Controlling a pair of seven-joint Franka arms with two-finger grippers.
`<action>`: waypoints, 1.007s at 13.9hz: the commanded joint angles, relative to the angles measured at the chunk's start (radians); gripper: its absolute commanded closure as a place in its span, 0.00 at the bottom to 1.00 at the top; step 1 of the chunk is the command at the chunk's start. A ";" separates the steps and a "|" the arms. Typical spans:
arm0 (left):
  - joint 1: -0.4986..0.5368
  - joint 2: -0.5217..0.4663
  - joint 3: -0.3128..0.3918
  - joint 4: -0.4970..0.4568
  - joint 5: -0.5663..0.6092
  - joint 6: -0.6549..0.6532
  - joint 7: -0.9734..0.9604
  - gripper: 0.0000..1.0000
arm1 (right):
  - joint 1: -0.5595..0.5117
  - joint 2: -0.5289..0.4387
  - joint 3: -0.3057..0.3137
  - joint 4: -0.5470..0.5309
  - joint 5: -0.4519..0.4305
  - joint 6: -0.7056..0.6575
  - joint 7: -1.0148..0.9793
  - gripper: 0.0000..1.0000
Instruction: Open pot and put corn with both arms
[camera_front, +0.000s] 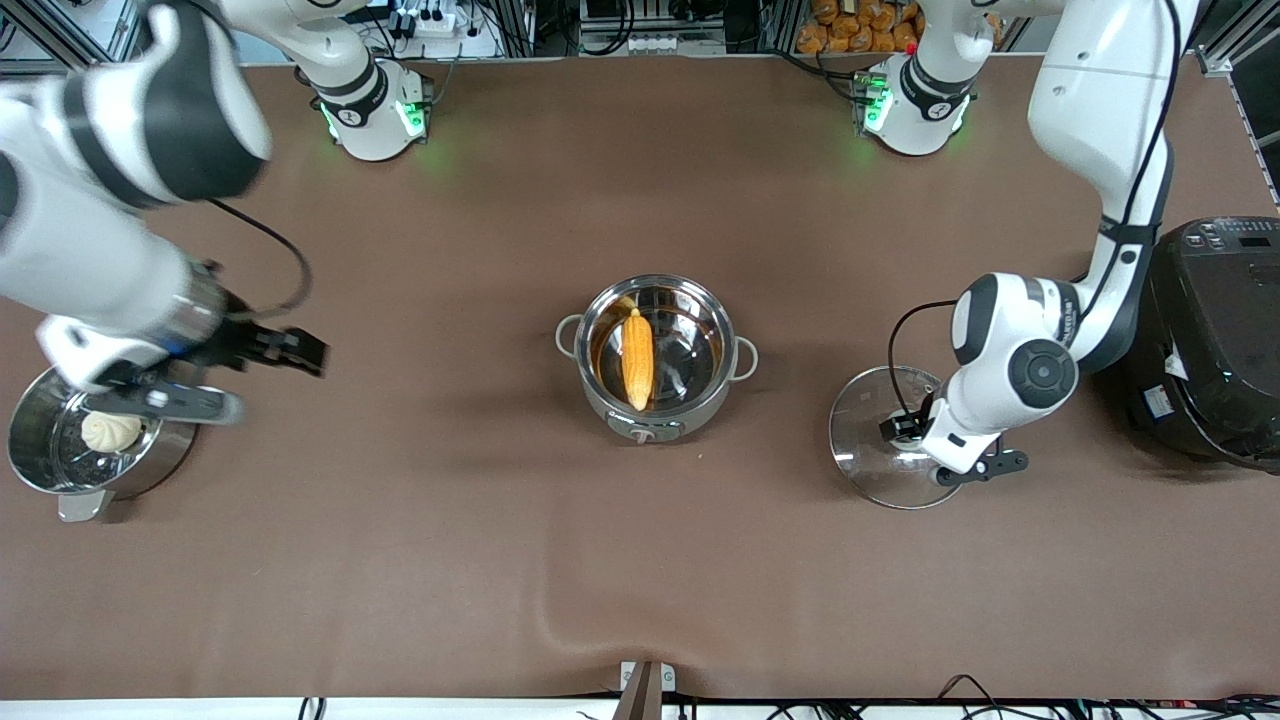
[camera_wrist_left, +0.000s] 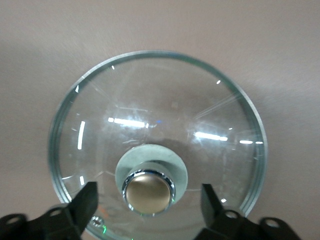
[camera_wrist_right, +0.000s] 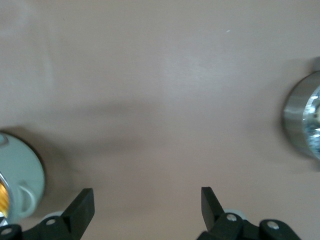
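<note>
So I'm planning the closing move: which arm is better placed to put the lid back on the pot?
Left. The left gripper hangs open right over the lid, fingers either side of its knob. The right gripper is open near the steamer pot; the corn is in the pot.

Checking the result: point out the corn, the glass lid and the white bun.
corn (camera_front: 637, 357), front view, middle of the cob inside the pot.
glass lid (camera_wrist_left: 148, 187), left wrist view, its copper knob.
white bun (camera_front: 110, 431), front view, its top.
</note>
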 joint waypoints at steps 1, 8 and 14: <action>0.010 -0.173 -0.005 -0.039 0.014 -0.069 0.020 0.00 | -0.084 -0.035 0.015 0.025 -0.004 -0.048 -0.194 0.01; 0.054 -0.543 -0.004 -0.020 0.014 -0.434 0.187 0.00 | -0.201 -0.085 0.016 0.117 0.059 -0.247 -0.153 0.00; 0.083 -0.625 -0.005 0.101 0.015 -0.699 0.358 0.00 | -0.268 -0.184 0.020 0.065 0.065 -0.261 -0.239 0.00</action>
